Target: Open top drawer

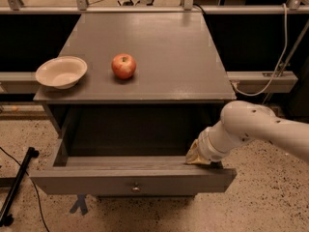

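The top drawer of the grey cabinet stands pulled well out toward me. Its wide front panel carries one small round metal knob at the centre, and its deep grey box looks dark inside. My white arm reaches in from the right. The gripper sits at the drawer's right front corner, just behind the front panel, with only a tan tip showing below the wrist. The lower drawers are hidden under the open drawer front.
A red apple and a beige bowl sit on the cabinet top, the bowl at its left edge. A black stand leg lies on the speckled floor at the left. A rail and white cable run behind on the right.
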`<move>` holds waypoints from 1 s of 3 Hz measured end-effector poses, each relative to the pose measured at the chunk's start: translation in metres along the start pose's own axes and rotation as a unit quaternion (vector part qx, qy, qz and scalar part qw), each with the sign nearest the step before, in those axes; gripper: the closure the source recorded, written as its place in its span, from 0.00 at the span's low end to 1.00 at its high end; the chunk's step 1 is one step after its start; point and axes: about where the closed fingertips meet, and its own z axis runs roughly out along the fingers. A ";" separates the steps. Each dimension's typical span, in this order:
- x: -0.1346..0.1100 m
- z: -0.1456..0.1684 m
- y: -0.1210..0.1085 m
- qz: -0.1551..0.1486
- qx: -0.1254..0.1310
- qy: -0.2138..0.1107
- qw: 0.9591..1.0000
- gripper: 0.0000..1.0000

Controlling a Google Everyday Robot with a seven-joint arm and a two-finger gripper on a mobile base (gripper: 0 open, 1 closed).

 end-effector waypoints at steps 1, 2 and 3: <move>0.006 -0.004 0.017 0.013 -0.005 -0.003 1.000 1.00; 0.013 -0.011 0.036 0.028 -0.003 -0.007 1.000 1.00; 0.014 -0.012 0.040 0.030 -0.003 -0.008 1.000 1.00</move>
